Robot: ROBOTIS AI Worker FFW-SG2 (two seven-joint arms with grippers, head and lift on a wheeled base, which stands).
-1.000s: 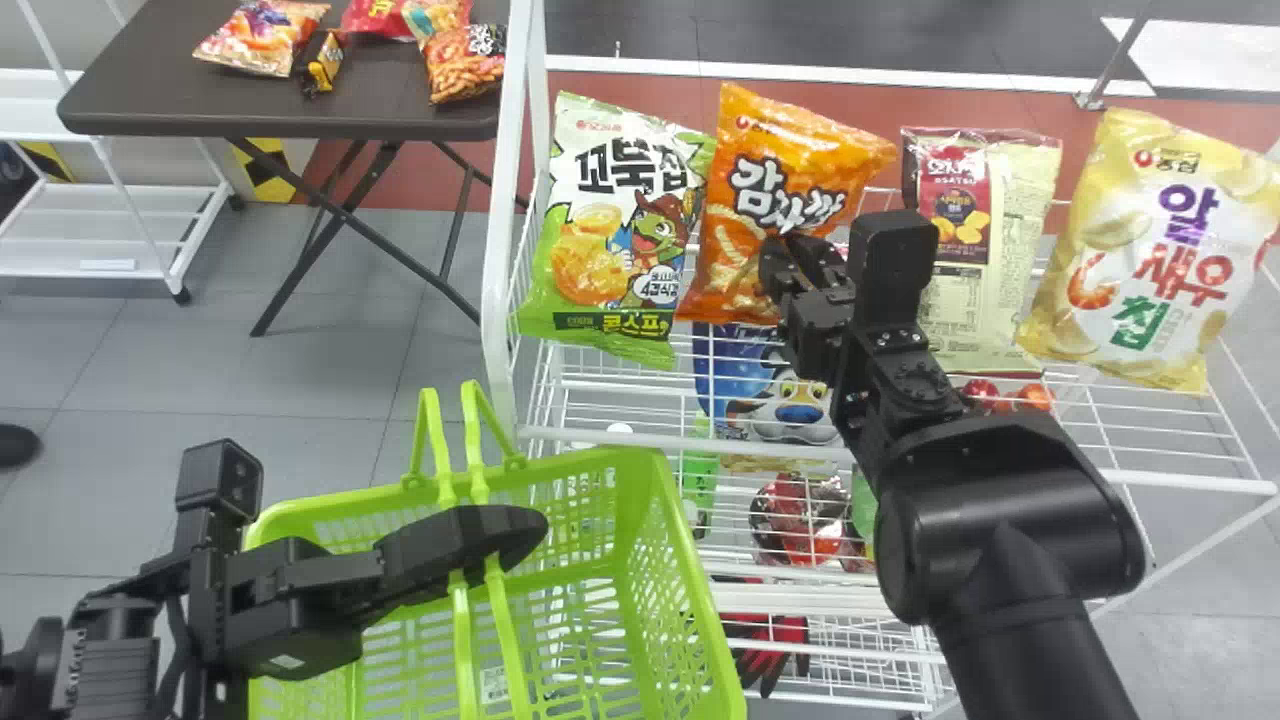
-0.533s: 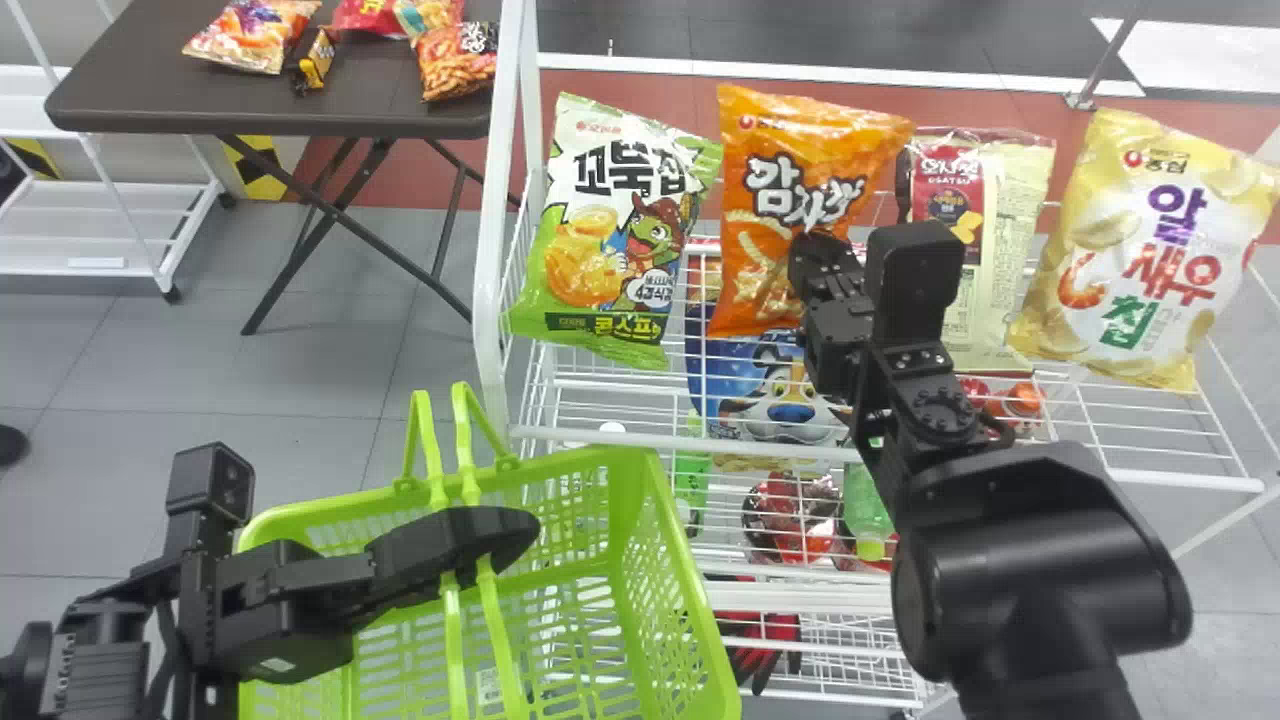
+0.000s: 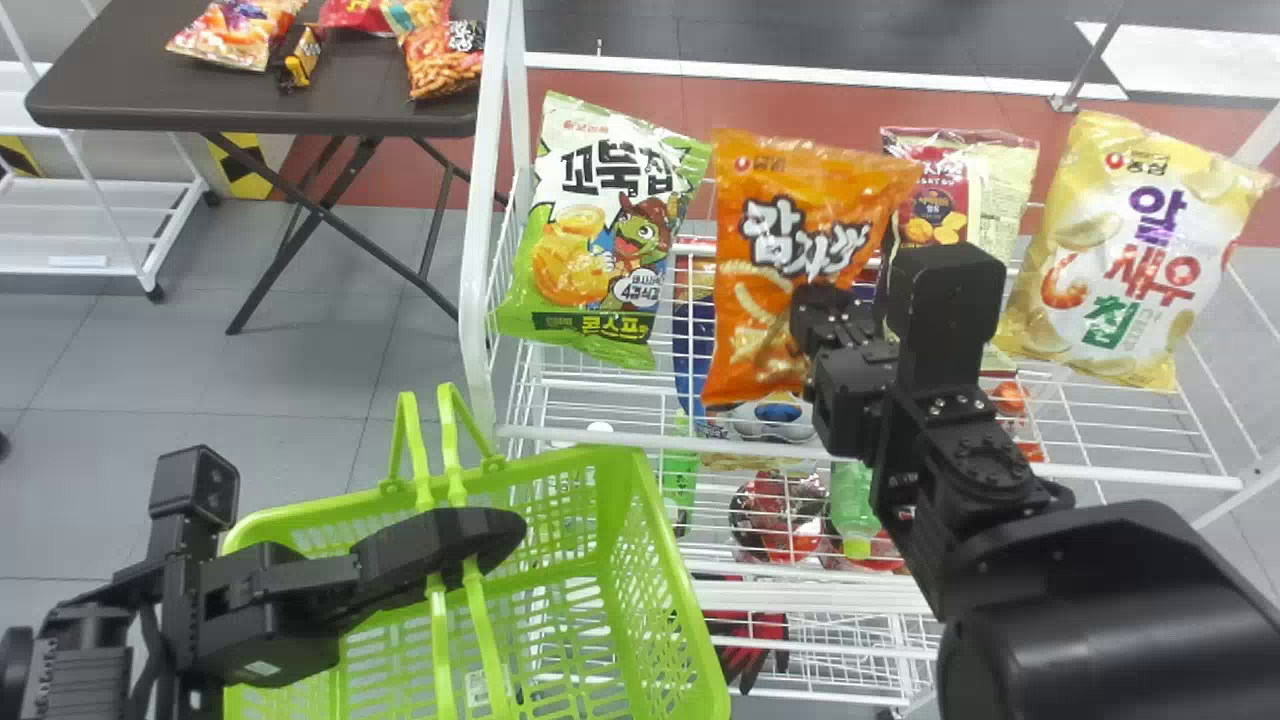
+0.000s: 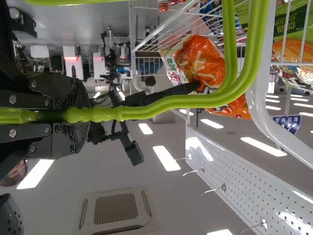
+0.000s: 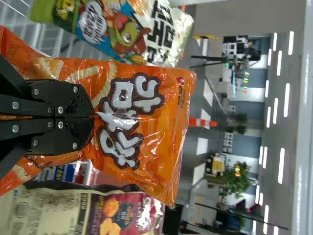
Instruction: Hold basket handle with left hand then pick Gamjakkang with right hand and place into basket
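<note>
Far left, snack bags (image 3: pixel 235 35) lie on the tabletop (image 3: pixel 150 95). Next, the left pincer (image 3: pixel 507 532) is clamped round the handles (image 3: pixel 440 640) of the basket (image 3: pixel 617 482)! Then the green bag (image 3: pixel 600 235) at the rack (image 3: pixel 600 437), and here's Gamjakkang (image 3: pixel 790 235), upright, well apart from the basket, the right pincer (image 3: pixel 805 305) pressed narrow, pinching its front. Behind it sits the beige bag (image 3: pixel 1000 200); far right, the yellow bag (image 3: pixel 1130 250), leaning.
</note>
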